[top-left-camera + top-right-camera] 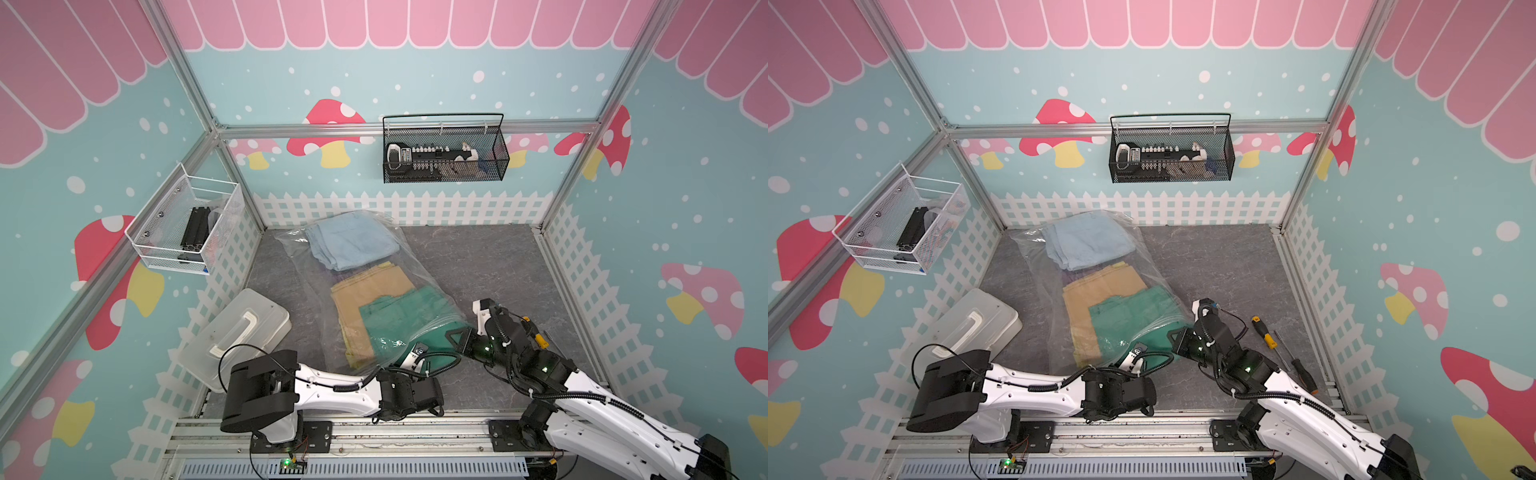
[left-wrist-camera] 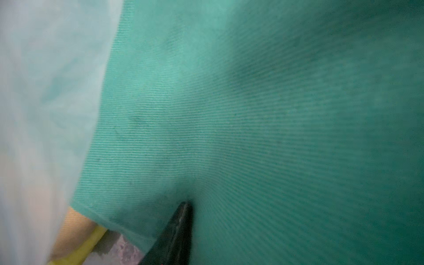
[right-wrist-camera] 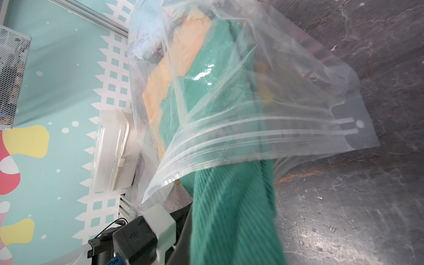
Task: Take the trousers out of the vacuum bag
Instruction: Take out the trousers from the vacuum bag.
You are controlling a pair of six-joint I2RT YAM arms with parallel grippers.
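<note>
pressing into dark green trousers (image 2: 252,114) at vacuum bag (image 3: 263,137) mouth, left jaws' state unclear, right jaws closed

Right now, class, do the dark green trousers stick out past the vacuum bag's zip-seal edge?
Yes: in the right wrist view the dark green trousers reach beyond the vacuum bag's ridged zip-seal edge.

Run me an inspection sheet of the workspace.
Surface: dark grey tabletop.
Job's things: vacuum bag, mouth at the near end; green trousers partly out; tan pair and light blue pair inside.
Clutter: translucent box; two screwdrivers beside the right arm.
Grippers: right gripper shut on the green trousers; left gripper at the green cloth, closure unclear.
Cables: black arm cable loops near bag mouth.
Surroundings: black basket and white basket on the walls.
</note>
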